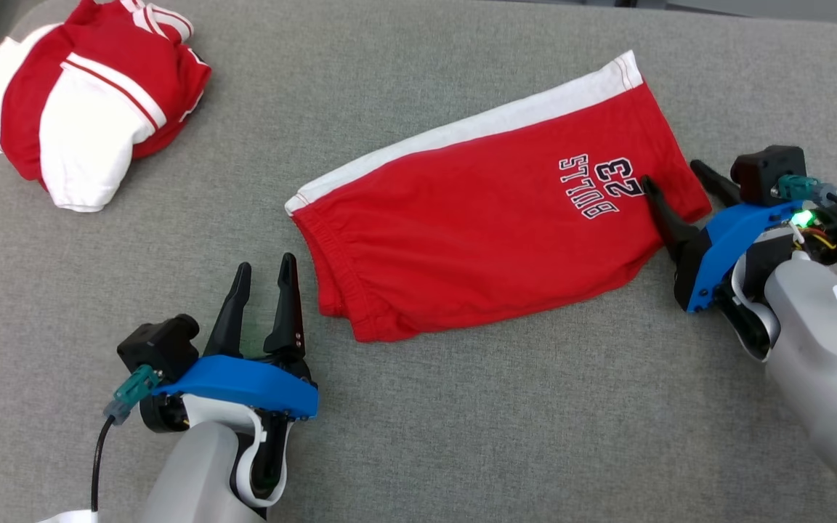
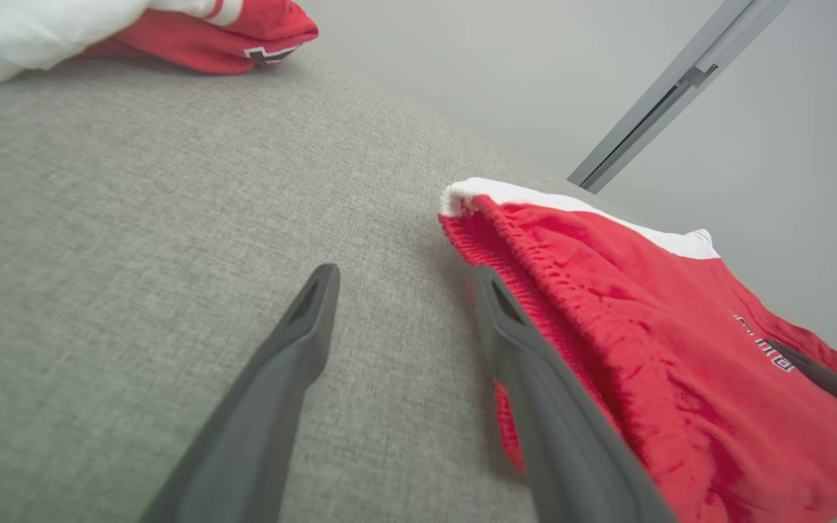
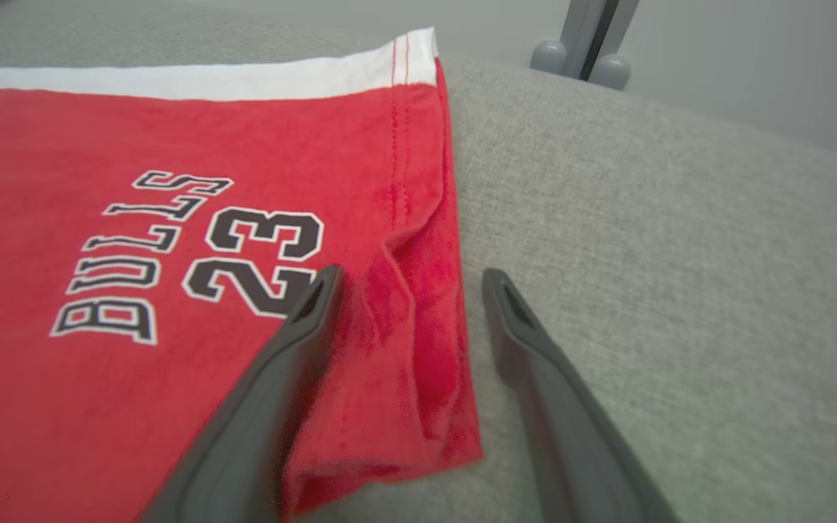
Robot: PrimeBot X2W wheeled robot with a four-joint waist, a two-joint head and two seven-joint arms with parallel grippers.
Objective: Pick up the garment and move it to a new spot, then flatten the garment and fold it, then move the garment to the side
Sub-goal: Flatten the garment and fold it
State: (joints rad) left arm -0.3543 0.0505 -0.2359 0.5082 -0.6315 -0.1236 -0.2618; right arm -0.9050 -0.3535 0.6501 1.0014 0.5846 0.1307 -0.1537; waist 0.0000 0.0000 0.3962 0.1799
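Observation:
The garment (image 1: 491, 211) is a pair of red shorts with a white side stripe and "BULLS 23" print, lying folded flat on the grey surface. My left gripper (image 1: 266, 280) stands open just left of the waistband end (image 2: 506, 225), holding nothing. My right gripper (image 1: 676, 174) is open at the hem end, one finger over the red cloth (image 3: 404, 305) and the other over bare grey fabric. In the right wrist view the hem corner lies between the two fingers (image 3: 309, 319), unpinched.
A crumpled red and white garment (image 1: 91, 94) lies at the far left of the grey padded surface (image 1: 462, 407). The surface's far edge and a pale metal post (image 3: 585, 36) are behind the shorts.

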